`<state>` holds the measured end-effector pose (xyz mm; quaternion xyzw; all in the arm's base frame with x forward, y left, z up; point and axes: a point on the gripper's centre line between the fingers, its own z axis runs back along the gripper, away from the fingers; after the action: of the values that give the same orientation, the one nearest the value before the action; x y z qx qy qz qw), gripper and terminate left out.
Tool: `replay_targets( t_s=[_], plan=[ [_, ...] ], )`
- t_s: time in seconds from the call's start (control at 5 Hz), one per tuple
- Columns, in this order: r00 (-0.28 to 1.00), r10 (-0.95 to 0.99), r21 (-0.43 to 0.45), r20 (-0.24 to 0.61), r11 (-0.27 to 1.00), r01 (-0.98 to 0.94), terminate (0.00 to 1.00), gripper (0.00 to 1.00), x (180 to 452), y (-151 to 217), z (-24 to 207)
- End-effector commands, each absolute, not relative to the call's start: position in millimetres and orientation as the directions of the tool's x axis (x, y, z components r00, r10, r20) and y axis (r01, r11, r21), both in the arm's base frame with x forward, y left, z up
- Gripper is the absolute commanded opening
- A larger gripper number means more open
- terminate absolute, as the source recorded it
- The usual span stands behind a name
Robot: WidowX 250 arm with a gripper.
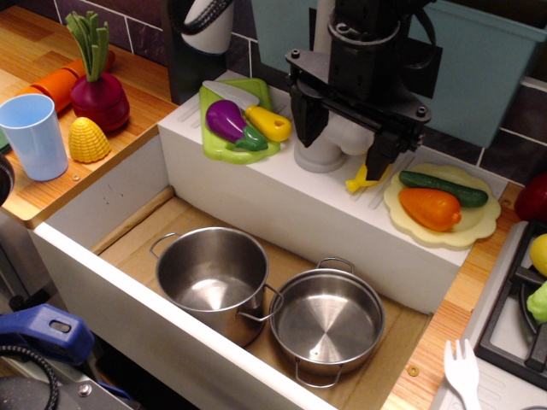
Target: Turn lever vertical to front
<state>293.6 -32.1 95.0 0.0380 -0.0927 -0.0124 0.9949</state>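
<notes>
Only the one view. Gripper [346, 141] spread wide, holding nothing, straddling the faucet base [318, 155] on the sink's back ledge [256, 184]. Lever not clearly made out around the black fingers. Risky: closing blind could pinch the column instead, or clip the small yellow piece [359, 181] just beside the right finger; can't tell whether that piece is the lever. Counting up: two steel pots [214, 278] in the basin, two plates [444, 231] of toy food, one blue cup [34, 137], one white fork [461, 367].
</notes>
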Motion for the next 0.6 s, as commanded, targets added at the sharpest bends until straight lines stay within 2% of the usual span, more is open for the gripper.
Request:
replay_targets(
  t_s=[0.0,0.2,0.4],
  plan=[
    [0.983,-0.032,0.078,0.183,0.997,0.018,0.0,1.0,294,-32,95],
    [0.961,-0.021,0.116,0.276,0.993,-0.012,0.0,1.0,304,-34,95],
    [0.944,0.006,0.131,0.33,0.99,-0.053,0.0,1.0,319,-34,97]
  ],
)
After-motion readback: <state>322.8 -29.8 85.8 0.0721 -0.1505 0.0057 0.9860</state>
